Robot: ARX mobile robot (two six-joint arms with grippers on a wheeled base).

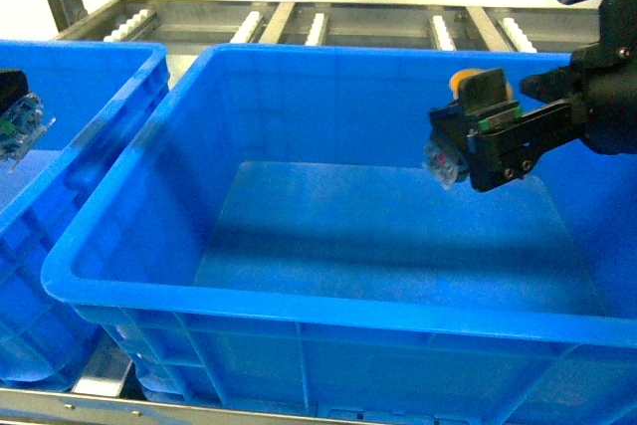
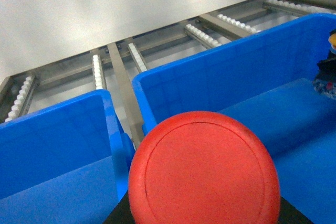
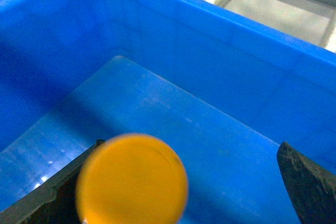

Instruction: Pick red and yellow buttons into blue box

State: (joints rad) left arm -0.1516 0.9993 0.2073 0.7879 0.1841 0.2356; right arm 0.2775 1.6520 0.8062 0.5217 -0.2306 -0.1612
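the right arm reaches in from the upper right of the head view, its black wrist angled down and leftward. the right claw (image 1: pixel 468 136) is wide open, the small yellow-capped push-button switch (image 1: pixel 464 81) against one jaw. the left claw (image 1: pixel 12 111) shows only as a sliver at the left edge, its jaws hidden.

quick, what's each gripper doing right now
Left gripper: holding the red button.
Right gripper: wide open, the yellow button against one jaw, over the blue box.
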